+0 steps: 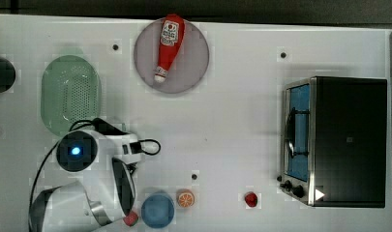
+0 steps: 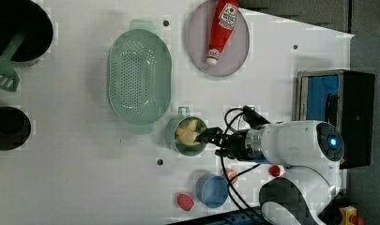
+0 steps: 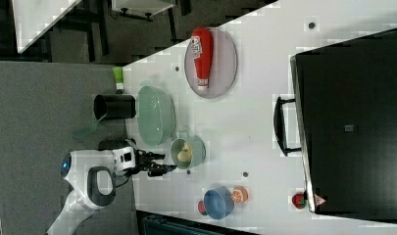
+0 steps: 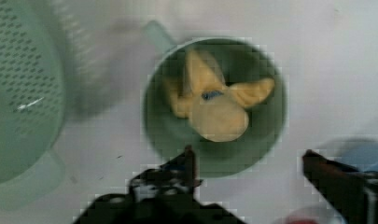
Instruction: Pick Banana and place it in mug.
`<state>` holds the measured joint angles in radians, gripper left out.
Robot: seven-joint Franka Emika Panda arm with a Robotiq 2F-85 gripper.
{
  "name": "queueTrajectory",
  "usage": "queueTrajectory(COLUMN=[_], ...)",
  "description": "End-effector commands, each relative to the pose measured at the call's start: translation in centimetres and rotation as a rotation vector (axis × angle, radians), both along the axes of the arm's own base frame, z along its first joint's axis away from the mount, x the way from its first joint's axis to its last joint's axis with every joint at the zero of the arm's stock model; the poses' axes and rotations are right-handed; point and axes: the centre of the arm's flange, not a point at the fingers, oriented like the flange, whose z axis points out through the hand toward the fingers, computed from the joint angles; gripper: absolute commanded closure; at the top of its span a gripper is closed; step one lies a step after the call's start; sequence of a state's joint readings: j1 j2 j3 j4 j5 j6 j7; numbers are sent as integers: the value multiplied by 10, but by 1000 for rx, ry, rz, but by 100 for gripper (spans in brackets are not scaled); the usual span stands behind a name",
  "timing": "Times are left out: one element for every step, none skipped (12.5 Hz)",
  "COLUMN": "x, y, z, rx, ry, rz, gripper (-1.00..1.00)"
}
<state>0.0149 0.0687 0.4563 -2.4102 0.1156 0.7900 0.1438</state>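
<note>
Black fingers (image 4: 186,163) of the gripper (image 4: 249,161) stood spread apart, released, holding nothing. Just beyond them sat the round, smooth teal-green mug (image 4: 154,126) with the banana (image 4: 217,105) inside, a soft yellow lump, its long axis unclear. Beside the mug lay the perforated pale-green colander (image 4: 23,88).

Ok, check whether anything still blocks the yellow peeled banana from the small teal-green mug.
Nothing visible does: the yellow peeled banana already lies inside the small teal-green mug. The gripper hangs open above the rim, holding nothing.
</note>
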Motion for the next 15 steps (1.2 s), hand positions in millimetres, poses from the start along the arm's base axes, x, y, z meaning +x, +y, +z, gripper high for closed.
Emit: queueTrajectory(x=[16,18,22,26,29,33,38,42,46,51,55,58,61,63,64], y=[15,16,15,10,-2,-18,-37,-55,-75,-96,-119,-142,-162,-181,-197], z=[61,74,92,111,128,146,166,186,205,223,239,252,264,274,281], rx=[36,41,49,51,40,28,20,17,14,14,8,-9,-25,-45,-67], ry=[-141,-169,-207,-236,-234,-224,-214,-203,-184,-172,-165,-164,-177,-195,-208], rz=[-56,-57,-61,-75,-97,-128,-162,-181,-194,-206,-216,-235,-258,-279,-295], gripper=[-100,-100,-100,-100,-100,-100,-100,-100,-100,-100,-100,-100,-100,-100,-100])
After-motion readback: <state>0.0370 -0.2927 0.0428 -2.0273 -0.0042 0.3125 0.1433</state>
